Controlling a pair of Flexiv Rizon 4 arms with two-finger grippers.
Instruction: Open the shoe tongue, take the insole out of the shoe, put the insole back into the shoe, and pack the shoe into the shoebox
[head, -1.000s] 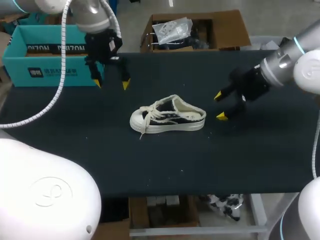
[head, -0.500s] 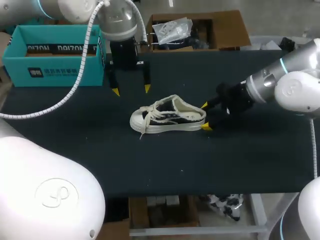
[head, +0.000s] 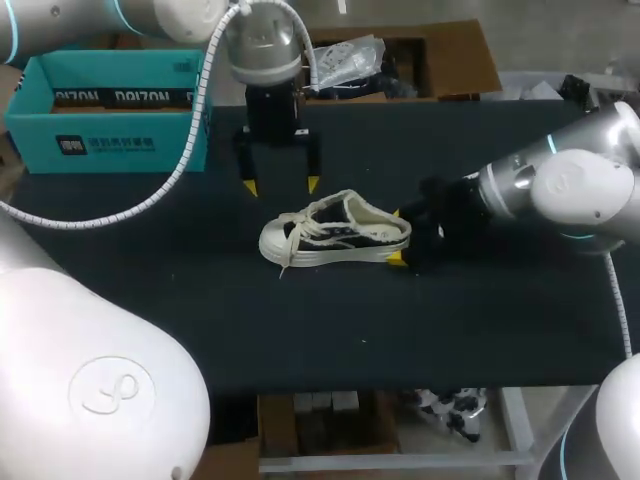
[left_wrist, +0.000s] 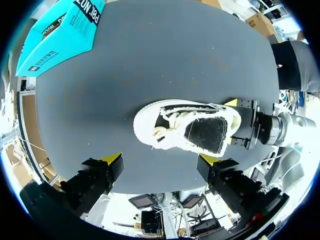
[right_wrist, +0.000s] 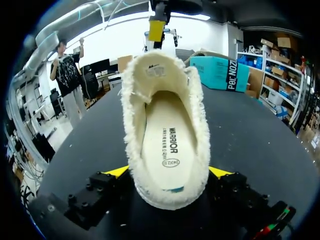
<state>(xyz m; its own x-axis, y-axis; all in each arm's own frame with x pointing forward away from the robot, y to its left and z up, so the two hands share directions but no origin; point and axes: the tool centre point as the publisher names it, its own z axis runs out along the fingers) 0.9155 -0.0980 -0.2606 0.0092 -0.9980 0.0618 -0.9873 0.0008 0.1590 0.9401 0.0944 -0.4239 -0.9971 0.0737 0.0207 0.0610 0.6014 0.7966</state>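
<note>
- The counter (head: 300, 330) is a dark mat. The nearer stretch is free, so all the work takes place around the middle.
- The shoe (head: 335, 228) is a pale low sneaker. It sits upright on its sole near the middle of the counter, with the toe towards my left and the heel towards my right. That leaves the opening facing up, where a hand can reach in from above.
- The right hand (head: 398, 236) is low at the heel. Its fingers are apart, one on each side of the heel and close against it, and I see no squeeze. I judge it is placed there to brace the shoe so it cannot slide or tip while the other hand works on it.
- The insole (right_wrist: 167, 140) lies flat inside the shoe. It fills the footbed and shows plainly through the opening in the right wrist view, so nothing has been taken out yet.
- The tongue (right_wrist: 155, 70) stands at the far end of that opening and the laces (head: 290, 235) lie loose across the front. Opening the tongue looks like the step in hand.
- The left hand (head: 281, 186) hangs just beyond the shoe, above its lace end. It points downward with its fingers wide apart and empty, which looks like a line-up for coming down onto the tongue.
- The shoebox (head: 105, 110) is teal, with its open top facing up. It stands at the far left corner, well apart from the shoe and out of the way until packing.
</note>
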